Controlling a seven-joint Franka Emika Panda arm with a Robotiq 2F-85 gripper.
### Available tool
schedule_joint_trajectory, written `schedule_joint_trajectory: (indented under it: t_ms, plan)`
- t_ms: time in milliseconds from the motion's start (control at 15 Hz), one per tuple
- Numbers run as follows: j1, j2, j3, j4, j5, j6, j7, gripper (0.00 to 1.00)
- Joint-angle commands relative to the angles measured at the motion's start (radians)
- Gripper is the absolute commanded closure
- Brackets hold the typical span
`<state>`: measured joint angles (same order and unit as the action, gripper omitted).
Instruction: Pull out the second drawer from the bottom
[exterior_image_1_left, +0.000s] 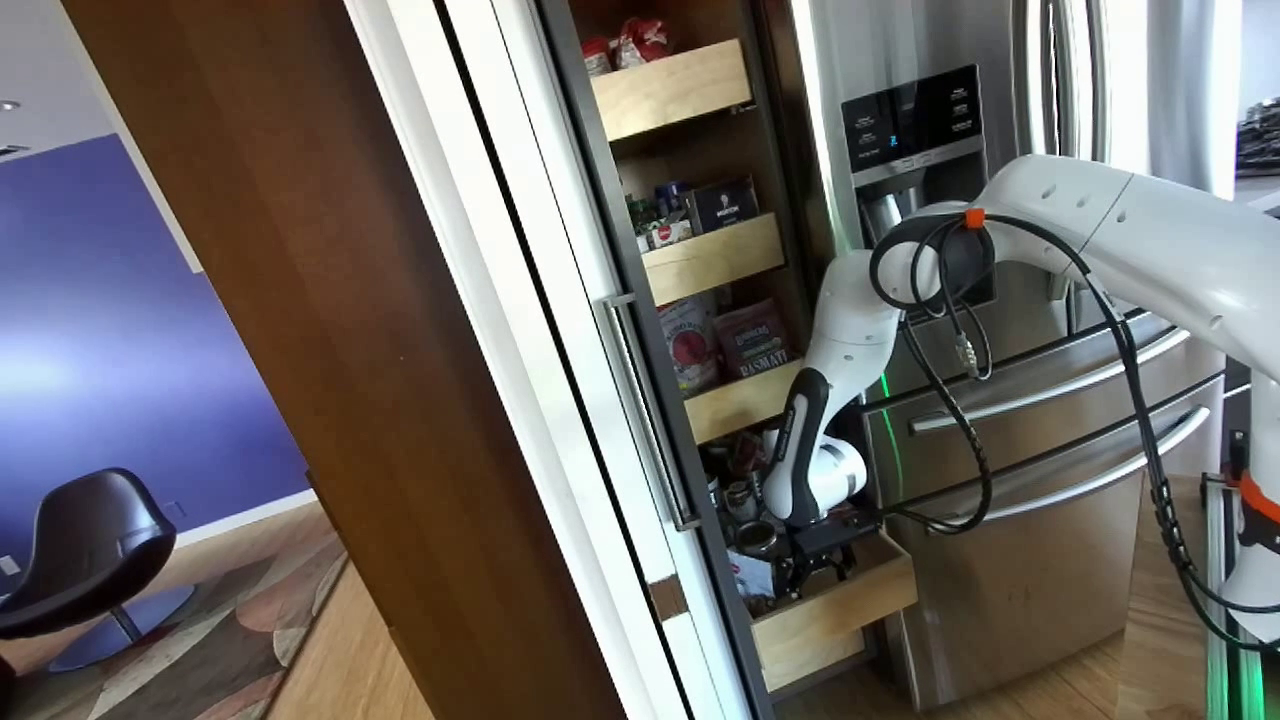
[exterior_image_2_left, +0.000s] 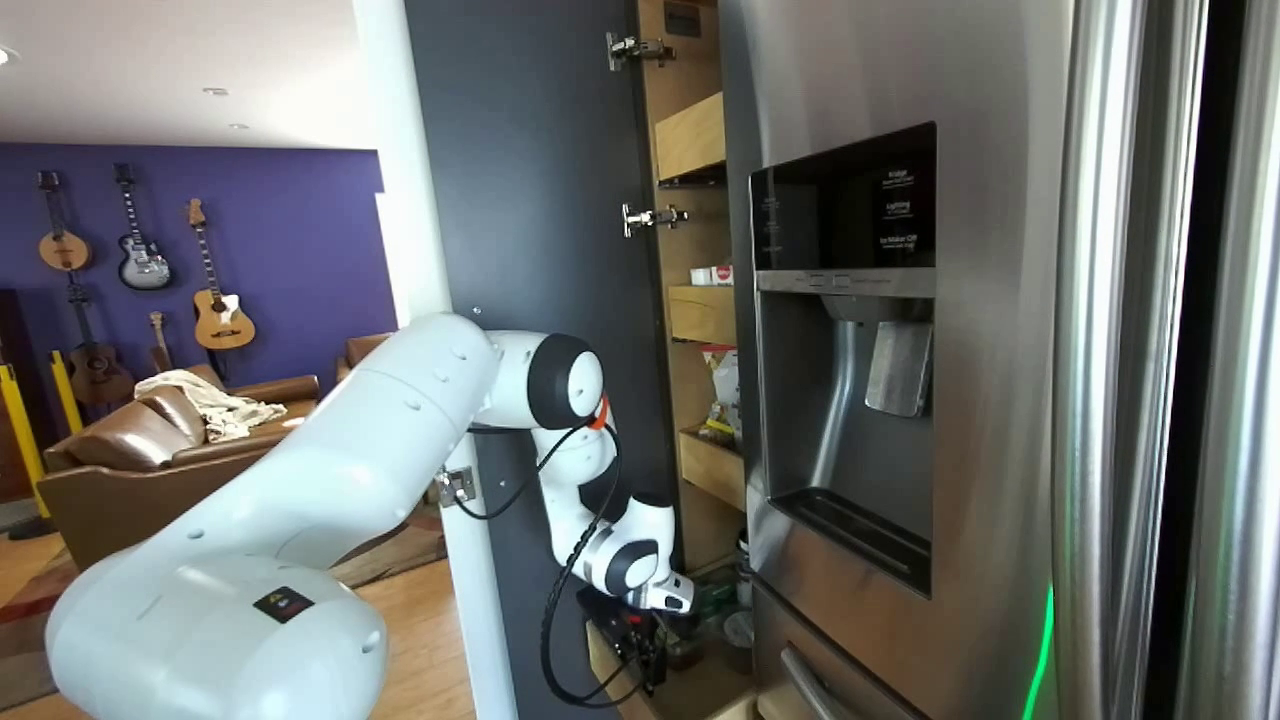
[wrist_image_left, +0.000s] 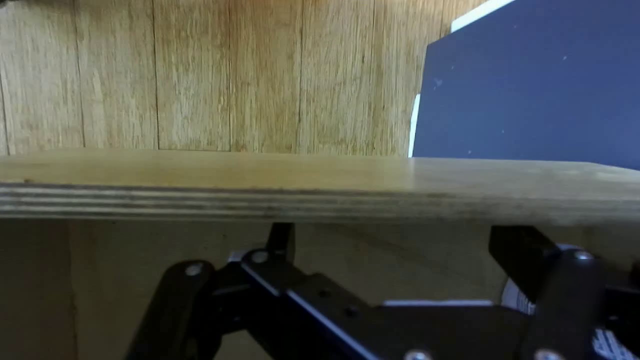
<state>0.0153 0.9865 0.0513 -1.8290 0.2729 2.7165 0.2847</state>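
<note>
The light-wood drawer (exterior_image_1_left: 840, 608) low in the tall cabinet stands partly pulled out, with jars and packages inside. Another wooden drawer front (exterior_image_1_left: 812, 660) shows just under it. The pulled-out drawer also shows in an exterior view (exterior_image_2_left: 700, 690), cut by the lower frame edge. My gripper (exterior_image_1_left: 820, 572) points down into this drawer, behind its front panel. In the wrist view the panel's plywood top edge (wrist_image_left: 320, 205) crosses the picture. My gripper's fingers (wrist_image_left: 395, 242) are spread apart on the inner side of the panel, nothing between them. The fingertips are hidden under the edge; contact is unclear.
Upper drawers (exterior_image_1_left: 740, 405) with food packages sit above the arm. The open cabinet door (exterior_image_2_left: 540, 300) stands beside the arm. The steel fridge (exterior_image_1_left: 1020, 590) stands close on the cabinet's other side. A cable (exterior_image_2_left: 560, 600) hangs from the arm near the drawer.
</note>
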Motion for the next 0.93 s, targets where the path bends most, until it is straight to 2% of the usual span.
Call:
schedule_joint_trajectory:
  t_ms: [0, 867]
  plan:
    - [-0.044, 0.005, 0.048, 0.025, 0.024, -0.131, -0.034, 0.00]
    - [-0.058, 0.008, 0.070, 0.085, 0.063, -0.481, -0.067, 0.00]
